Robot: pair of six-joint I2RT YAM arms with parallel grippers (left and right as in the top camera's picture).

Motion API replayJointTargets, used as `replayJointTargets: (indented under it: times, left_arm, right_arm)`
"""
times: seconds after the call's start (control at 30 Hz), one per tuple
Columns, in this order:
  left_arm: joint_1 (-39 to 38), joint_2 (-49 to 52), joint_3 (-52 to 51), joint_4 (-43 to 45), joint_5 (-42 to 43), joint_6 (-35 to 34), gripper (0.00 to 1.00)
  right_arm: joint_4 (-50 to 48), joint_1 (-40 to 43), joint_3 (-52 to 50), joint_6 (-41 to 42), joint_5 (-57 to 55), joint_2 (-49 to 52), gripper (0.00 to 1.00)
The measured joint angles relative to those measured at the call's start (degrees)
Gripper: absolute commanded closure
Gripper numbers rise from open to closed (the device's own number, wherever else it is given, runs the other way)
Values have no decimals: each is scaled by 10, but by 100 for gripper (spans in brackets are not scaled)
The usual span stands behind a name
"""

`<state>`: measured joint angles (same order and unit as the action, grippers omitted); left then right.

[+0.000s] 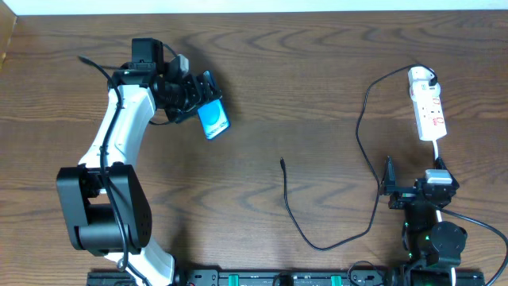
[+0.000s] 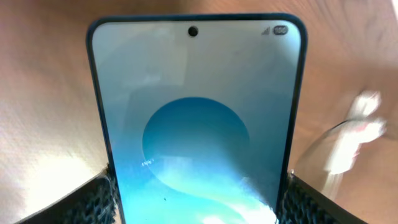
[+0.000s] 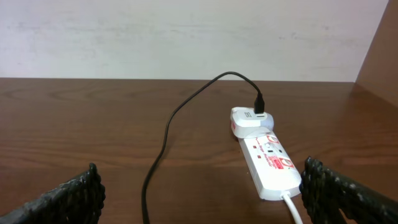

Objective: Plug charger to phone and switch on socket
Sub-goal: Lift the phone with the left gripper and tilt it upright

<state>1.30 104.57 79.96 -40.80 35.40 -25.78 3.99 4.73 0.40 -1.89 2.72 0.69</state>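
My left gripper [image 1: 200,99] is shut on the phone [image 1: 213,119], a slim phone with a bright blue screen, at the back left of the table. In the left wrist view the phone [image 2: 196,124] fills the frame between my fingers. The socket [image 1: 427,103], a white power strip with red marks, lies at the back right, with the white plug at its far end [image 3: 249,118]. The charger's black cable [image 1: 367,159] runs from that plug in a loop to its free tip [image 1: 282,163] mid-table. My right gripper [image 1: 413,191] is open and empty just in front of the socket [image 3: 270,163].
The socket's white cord [image 3: 293,208] runs toward my right gripper. A pale wall stands behind the table's far edge [image 3: 186,37]. A wooden side panel [image 3: 379,56] rises at the right.
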Motion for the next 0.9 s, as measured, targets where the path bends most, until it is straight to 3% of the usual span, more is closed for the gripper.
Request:
replayJointTargets:
  times: [0.1, 0.37, 0.57, 0.9]
  left_arm:
    - [0, 0, 0, -5, 38, -93, 93]
    - [0, 0, 0, -3, 181, -243, 93]
    - [0, 0, 0, -3, 292, -327, 93]
    - [0, 0, 0, -3, 368, -449, 93]
  right_arm:
    - [0, 0, 0, 0, 0, 0, 1]
    - [0, 0, 0, 0, 0, 0, 1]
    - [0, 0, 0, 0, 0, 0, 1]
    - [0, 0, 0, 0, 0, 0, 1]
